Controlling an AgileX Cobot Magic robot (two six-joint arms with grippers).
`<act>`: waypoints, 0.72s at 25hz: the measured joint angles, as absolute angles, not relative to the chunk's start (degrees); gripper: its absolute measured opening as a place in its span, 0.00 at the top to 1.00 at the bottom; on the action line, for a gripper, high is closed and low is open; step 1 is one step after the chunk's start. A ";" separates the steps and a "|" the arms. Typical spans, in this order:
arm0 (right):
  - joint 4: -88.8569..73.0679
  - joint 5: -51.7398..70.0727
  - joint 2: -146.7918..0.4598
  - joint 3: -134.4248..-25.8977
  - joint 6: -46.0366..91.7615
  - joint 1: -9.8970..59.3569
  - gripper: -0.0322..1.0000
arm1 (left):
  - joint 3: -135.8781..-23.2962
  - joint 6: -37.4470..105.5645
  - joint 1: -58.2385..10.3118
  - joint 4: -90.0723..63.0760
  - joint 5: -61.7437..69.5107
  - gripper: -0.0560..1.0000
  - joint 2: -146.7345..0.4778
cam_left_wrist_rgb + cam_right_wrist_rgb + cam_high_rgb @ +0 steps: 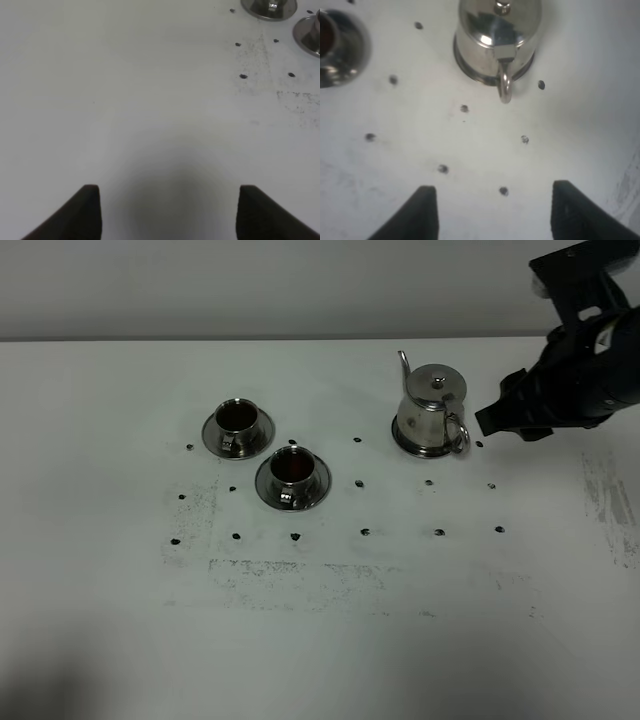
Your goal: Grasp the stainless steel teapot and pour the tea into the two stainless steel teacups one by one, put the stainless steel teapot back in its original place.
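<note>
The stainless steel teapot (432, 405) stands upright on its round steel disc (424, 450), handle toward the right. It also shows in the right wrist view (497, 30). Two stainless steel teacups on saucers stand to its left: a far one (238, 428) and a nearer one (292, 478), both holding dark tea (292, 465). My right gripper (488, 422) hovers just right of the teapot's handle, open and empty; its fingers (425, 215) are spread with the handle (505, 87) ahead of them. My left gripper (167, 215) is open over bare table, outside the exterior view.
The white table (320, 620) has a grid of small black dots and grey scuff marks. The edges of the cups' saucers (270, 7) sit far ahead of the left gripper. One cup (335, 45) shows at the edge of the right wrist view.
</note>
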State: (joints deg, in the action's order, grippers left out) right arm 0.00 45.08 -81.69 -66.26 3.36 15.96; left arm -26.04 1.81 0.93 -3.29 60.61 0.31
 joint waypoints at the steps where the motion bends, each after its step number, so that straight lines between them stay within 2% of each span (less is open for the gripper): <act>1: -0.42 45.08 -78.57 -64.93 3.36 15.96 0.51 | -26.04 1.81 0.93 -3.29 60.61 0.42 0.31; 10: -0.54 46.31 -49.80 -51.18 3.36 15.96 0.57 | -26.04 1.81 0.93 -3.29 60.61 0.42 0.31; 18: -1.86 49.66 -33.19 -48.48 3.36 14.44 0.64 | -26.04 1.81 0.93 -3.29 60.61 0.42 0.31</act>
